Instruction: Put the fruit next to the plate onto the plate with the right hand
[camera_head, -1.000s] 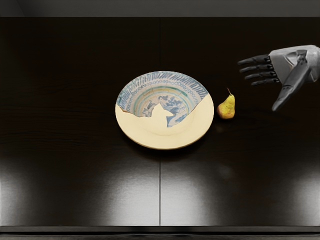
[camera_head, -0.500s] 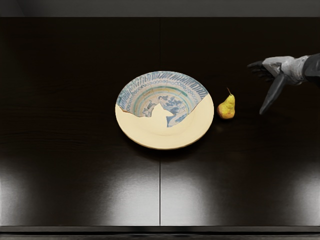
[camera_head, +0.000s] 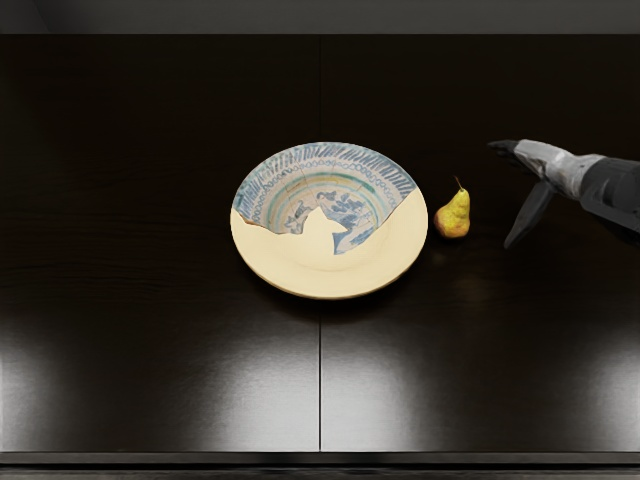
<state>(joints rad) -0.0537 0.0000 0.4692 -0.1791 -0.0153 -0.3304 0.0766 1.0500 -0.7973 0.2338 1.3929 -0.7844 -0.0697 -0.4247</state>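
Right of the plate (camera_head: 330, 286), pear (camera_head: 453, 215) on table (camera_head: 150, 330), right hand (camera_head: 540, 165) near, spread, empty.

One head camera looks down at a slant on the dark desk (camera_head: 150, 350) from its near side, facing the far edge. The plate (camera_head: 330, 285) lies just above the picture's centre, seen whole from moderately far. The desk's far edge runs behind the plate along the top, its near edge along the bottom.
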